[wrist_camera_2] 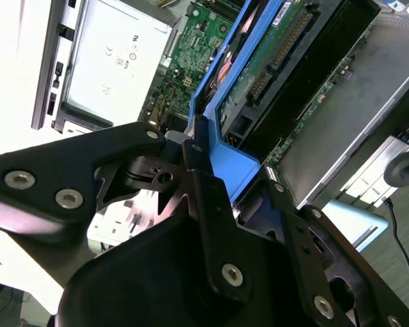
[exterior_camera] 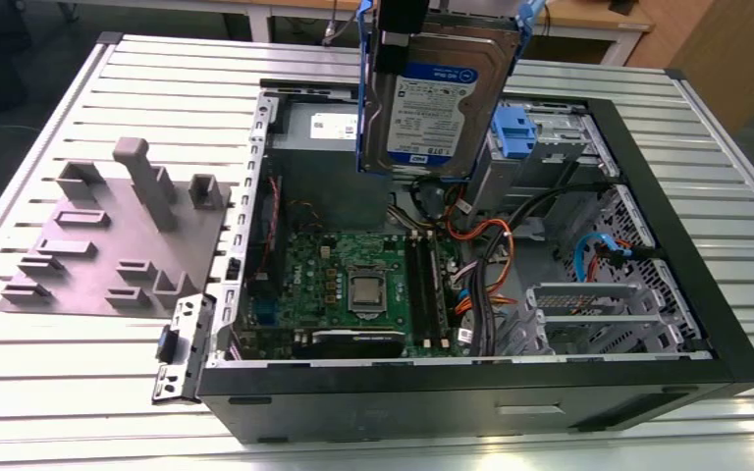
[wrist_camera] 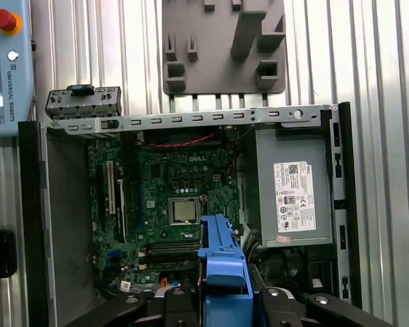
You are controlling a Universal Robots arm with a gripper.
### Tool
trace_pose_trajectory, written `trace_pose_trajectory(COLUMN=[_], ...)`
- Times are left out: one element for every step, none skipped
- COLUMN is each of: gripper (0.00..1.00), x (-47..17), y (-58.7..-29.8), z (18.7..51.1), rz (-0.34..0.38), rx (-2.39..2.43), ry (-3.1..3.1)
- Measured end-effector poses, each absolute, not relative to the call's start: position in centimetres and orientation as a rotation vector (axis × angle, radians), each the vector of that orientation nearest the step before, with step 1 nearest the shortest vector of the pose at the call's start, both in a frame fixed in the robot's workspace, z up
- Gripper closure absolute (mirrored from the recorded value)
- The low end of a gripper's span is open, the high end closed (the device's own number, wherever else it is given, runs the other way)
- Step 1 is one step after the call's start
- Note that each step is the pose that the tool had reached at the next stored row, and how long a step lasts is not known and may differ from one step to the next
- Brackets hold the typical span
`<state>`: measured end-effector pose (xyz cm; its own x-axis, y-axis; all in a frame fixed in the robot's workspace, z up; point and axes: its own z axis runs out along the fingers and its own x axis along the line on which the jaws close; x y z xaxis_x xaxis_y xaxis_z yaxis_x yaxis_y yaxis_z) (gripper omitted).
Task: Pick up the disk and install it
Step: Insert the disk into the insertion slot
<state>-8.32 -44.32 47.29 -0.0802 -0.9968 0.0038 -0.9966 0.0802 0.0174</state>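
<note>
Your gripper has its jaws closed on the blue plastic rails of the flat silver-grey disk with the white-and-blue label. It hangs on edge above the open black computer case. Pickup looks done and installation is in hand. Seating it likely calls for squaring the rails to the silver drive cage.

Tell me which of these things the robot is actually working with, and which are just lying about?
In the job:
the disk, clamped by the fingers above the open computer case
the drive cage with a blue latch, probably its slot

Just lying about:
grey fixture plate beside the case
power supply
motherboard
control pendant with a red button
</note>
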Motion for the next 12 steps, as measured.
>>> trace_pose_trajectory(gripper=[0.64,0.64,0.64,0.64,0.64,0.64,0.64,0.64,0.64,0.64,0.64,0.64], x=[-8.32,-8.32,-8.32,-8.32,-8.32,-8.32,-8.32,-8.32,-8.32,-8.32,-8.32,-8.32], y=[-44.34,-44.36,-44.38,-44.4,-44.42,-44.44,-44.46,-44.49,-44.5,-44.5,-44.5,-44.51], z=[47.29,47.28,47.28,47.29,47.28,47.28,47.29,47.29,47.29,47.28,47.28,47.3], rz=[-0.016,-0.016,-0.016,-0.016,-0.016,-0.016,-0.016,-0.016,-0.016,-0.016,-0.016,-0.016], rx=[2.121,2.121,2.121,2.121,2.121,2.121,2.121,2.121,2.121,2.121,2.121,2.12], ry=[-2.298,-2.298,-2.298,-2.298,-2.298,-2.298,-2.298,-2.298,-2.298,-2.298,-2.298,-2.298])
